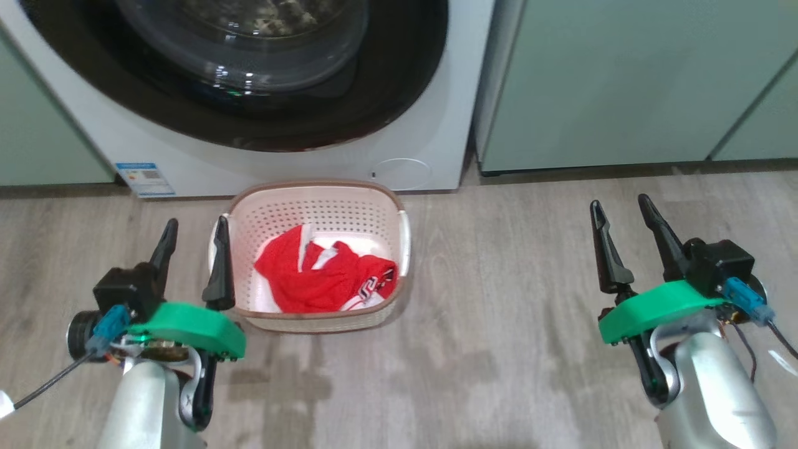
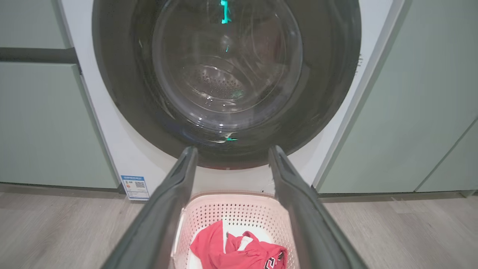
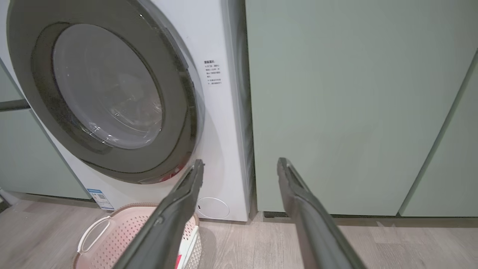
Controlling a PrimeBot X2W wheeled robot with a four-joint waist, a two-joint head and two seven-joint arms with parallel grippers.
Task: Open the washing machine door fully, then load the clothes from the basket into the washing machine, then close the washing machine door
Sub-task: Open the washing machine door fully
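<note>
Nothing of the task is done yet, as far as the views show. The washing machine door (image 1: 249, 68) sits shut against the front of the washing machine (image 1: 430, 143) — in the right wrist view its black rim lies flush on the white panel. The basket (image 1: 324, 206) stands on the floor (image 1: 499, 280) just in front of the machine, below the door. The clothes (image 1: 324, 274), a red jersey, lie crumpled inside it towards its near side. The left pincer (image 1: 196, 220) hangs just beside the basket's left wall, fingers apart and holding nothing; whether it touches the wall I cannot tell. The right pincer (image 1: 618, 201) hangs well off to the right over the floor, likewise spread and empty. All three steps remain — opening the door fully, loading the jersey, closing the door. I judge the opening to be the step in hand.
</note>
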